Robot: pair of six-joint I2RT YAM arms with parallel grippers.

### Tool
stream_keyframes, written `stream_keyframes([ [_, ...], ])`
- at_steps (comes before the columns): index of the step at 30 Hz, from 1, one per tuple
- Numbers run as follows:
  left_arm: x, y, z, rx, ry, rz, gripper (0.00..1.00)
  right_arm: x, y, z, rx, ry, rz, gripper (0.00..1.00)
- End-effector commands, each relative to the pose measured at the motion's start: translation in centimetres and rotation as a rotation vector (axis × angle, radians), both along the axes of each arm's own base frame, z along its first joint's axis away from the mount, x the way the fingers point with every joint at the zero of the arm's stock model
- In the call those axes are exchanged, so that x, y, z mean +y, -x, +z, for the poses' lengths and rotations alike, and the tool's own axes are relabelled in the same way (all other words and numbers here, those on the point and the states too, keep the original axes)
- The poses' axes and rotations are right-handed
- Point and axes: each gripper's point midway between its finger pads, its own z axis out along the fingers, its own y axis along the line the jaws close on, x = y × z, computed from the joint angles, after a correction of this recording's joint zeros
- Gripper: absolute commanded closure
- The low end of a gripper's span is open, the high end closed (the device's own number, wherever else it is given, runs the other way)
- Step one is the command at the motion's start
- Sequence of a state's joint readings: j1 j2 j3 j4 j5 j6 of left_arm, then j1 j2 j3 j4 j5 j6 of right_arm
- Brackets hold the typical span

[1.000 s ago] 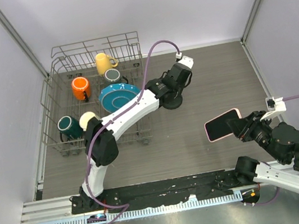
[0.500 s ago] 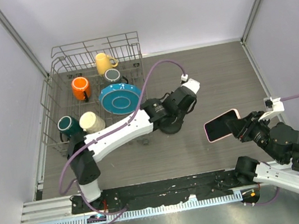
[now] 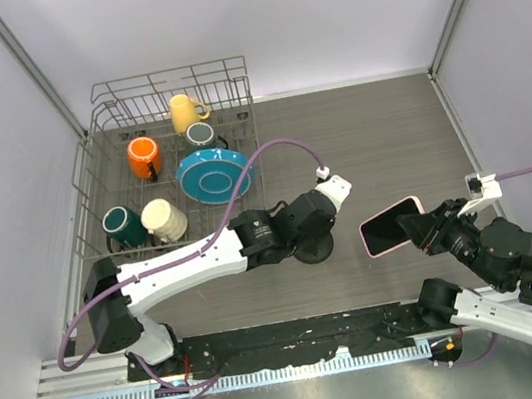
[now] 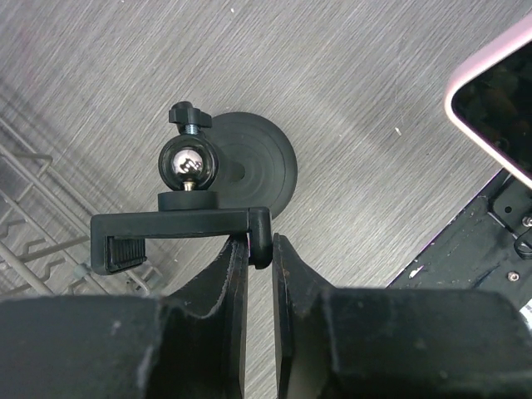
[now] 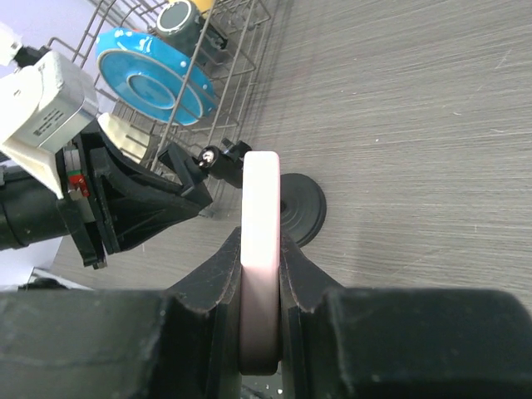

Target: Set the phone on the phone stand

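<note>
My left gripper (image 4: 259,243) pinches the stand (image 4: 253,162) by its cradle; just to its right, my right gripper (image 3: 424,228) clamps the phone (image 3: 389,227).

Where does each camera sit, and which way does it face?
Top external: above and behind, looking down on the grey wood-grain table; both arms show.
Left wrist: looks down past the left gripper, shut on the cradle of the black disc-based phone stand.
Right wrist: looks forward past the right gripper, shut on the pink-cased black-screened phone, edge-on.
Shared: both wrist views show stand and phone.
</note>
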State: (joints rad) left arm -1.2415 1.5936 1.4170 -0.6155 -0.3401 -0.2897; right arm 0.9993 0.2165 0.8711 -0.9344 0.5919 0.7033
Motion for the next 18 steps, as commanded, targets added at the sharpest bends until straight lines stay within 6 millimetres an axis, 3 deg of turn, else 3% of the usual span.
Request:
stream_keyframes([
  [1, -1.5, 0.0, 4.0, -0.029, 0.159, -0.010, 0.96, 1.9, -0.2, 3.5, -0.077, -0.098, 0.064, 0.99],
  [3, -1.1, 0.7, 3.1, 0.007, 0.133, -0.026, 0.76, 2.2, -0.1, 3.6, -0.078, -0.091, 0.076, 0.99],
  [4, -0.9, 1.1, 3.5, 0.017, 0.150, -0.033, 0.48, 2.1, -0.2, 3.6, -0.077, -0.087, 0.074, 0.99],
  [7, -0.6, 2.2, 3.6, 0.055, 0.191, -0.058, 0.22, 1.2, -0.5, 3.3, -0.057, -0.068, 0.022, 1.00],
  [10, 0.5, 3.1, 6.0, 0.050, 0.266, -0.074, 0.13, 0.8, -0.4, 3.5, -0.053, -0.054, 0.014, 0.99],
  [11, 1.2, 3.4, 7.6, 0.041, 0.308, -0.076, 0.13, 1.0, -0.2, 3.7, -0.055, -0.054, 0.030, 0.99],
  [14, 3.0, 3.5, 10.0, 0.009, 0.365, -0.066, 0.14, 1.3, 0.0, 4.1, -0.067, -0.054, 0.060, 0.99],
  [17, 4.9, 2.1, 10.2, -0.007, 0.342, -0.014, 0.24, 1.3, 0.2, 4.4, -0.078, -0.058, 0.071, 0.99],
  [18, 5.7, 1.6, 9.5, 0.005, 0.292, 0.004, 0.26, 1.5, 0.3, 4.5, -0.080, -0.061, 0.082, 0.99],
])
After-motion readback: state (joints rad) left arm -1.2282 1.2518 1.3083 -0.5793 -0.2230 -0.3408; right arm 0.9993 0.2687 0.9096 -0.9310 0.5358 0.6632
